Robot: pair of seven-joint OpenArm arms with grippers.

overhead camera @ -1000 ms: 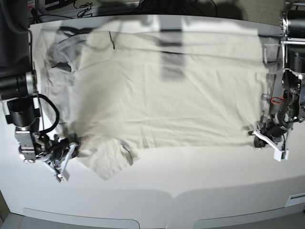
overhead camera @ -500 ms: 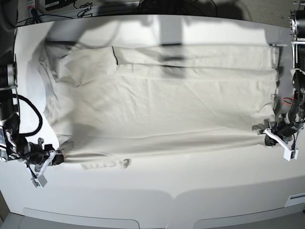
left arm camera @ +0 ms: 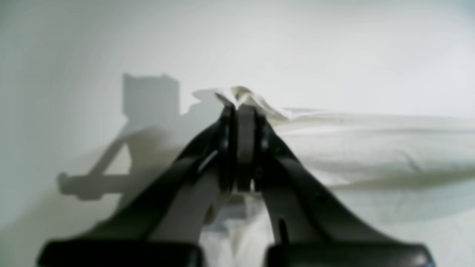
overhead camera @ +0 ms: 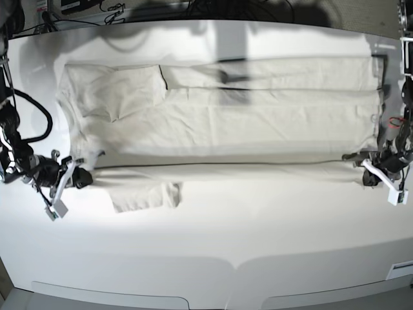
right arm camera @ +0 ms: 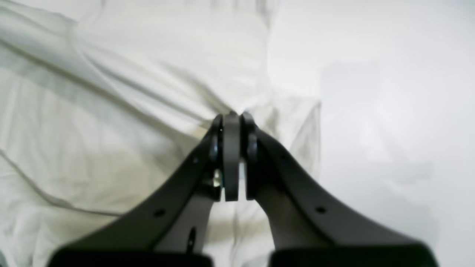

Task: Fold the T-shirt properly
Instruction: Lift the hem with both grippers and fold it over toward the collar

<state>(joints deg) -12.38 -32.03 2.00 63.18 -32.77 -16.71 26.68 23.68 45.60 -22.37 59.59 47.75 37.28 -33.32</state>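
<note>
A white table (overhead camera: 213, 258) fills the base view, with dark cables along its far edge. The left claw (left arm camera: 237, 107) is pressed fully together on a small peak of pale fabric, a corner of the T-shirt (overhead camera: 219, 123), which bunches up just past the tips; its shadow falls on the bare table beside it. In the base view this claw (overhead camera: 362, 173) sits at the shirt's right end, at the near edge. The right claw (right arm camera: 232, 116) is likewise clamped tight on the cloth, with creases running away from the pinch (the wrist picture is soft, so the exact seam cannot be told). In the base view it (overhead camera: 80, 175) grips the near edge at the left end. Between the two, the T-shirt lies stretched across the table in long lengthwise folds, one sleeve hanging down from the lifted near edge.
</note>
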